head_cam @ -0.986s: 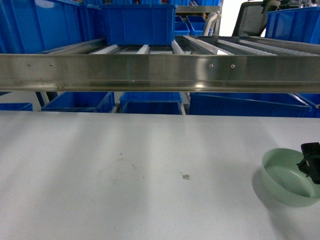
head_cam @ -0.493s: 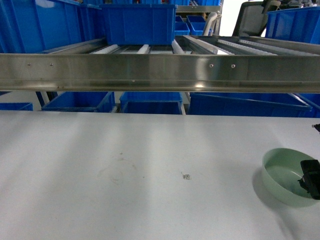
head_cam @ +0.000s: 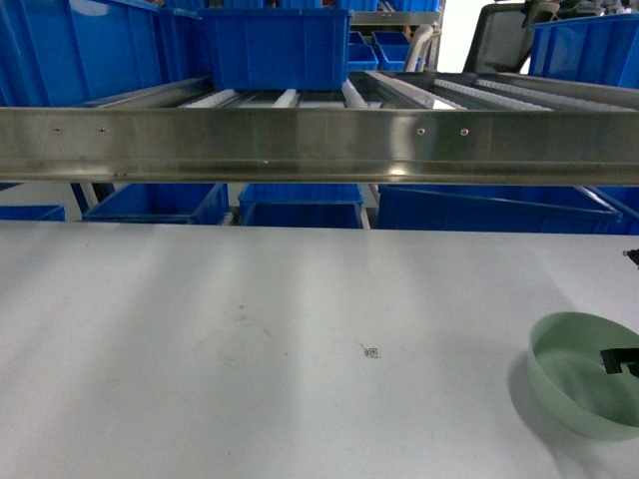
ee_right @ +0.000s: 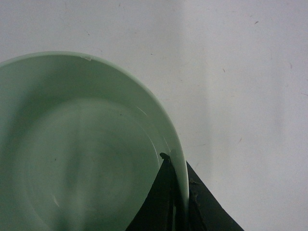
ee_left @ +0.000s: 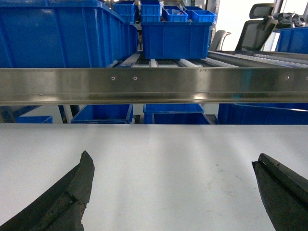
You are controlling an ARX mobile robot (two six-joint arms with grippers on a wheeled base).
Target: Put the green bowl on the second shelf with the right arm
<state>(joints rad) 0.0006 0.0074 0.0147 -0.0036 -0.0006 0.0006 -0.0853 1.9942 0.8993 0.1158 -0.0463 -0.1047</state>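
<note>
One green bowl (head_cam: 584, 384) sits at the worktop's (head_cam: 250, 319) right edge, wide bare surface to its left, steel shelf rail (head_cam: 319, 145) overhead — right pincer (ee_right: 179, 202) clenched on its rim, one finger inside, one outside. Left pincer (ee_left: 173, 192) released, hovering over bare worktop.

One green bowl (head_cam: 584, 387), two grippers, several blue crates (head_cam: 276, 45).

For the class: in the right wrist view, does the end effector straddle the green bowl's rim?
Yes: the right end effector has one finger inside the green bowl and one outside its rim.
</note>
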